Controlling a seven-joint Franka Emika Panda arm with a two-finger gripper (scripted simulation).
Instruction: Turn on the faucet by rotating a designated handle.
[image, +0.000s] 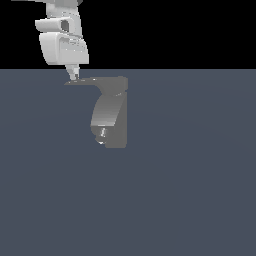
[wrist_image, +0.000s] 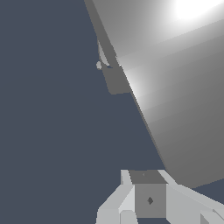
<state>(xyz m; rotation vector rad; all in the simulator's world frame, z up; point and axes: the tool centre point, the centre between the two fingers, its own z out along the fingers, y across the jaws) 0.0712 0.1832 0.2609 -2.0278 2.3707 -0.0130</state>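
Right now my gripper (image: 74, 76), whose jaw state I cannot tell, sits at the tip of the handle (image: 95, 81), which runs toward the exterior view's right into the faucet (image: 111, 117).

A flat slate-blue floor (image: 190, 190) carries the scene. The grey faucet (image: 111, 117) stands directly on it, near the exterior view's middle.

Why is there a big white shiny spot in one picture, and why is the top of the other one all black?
In the wrist view, light glares off the handle, seen very close. In the exterior view, nothing is drawn behind the floor, so it renders black; the faucet only shows a soft sheen.
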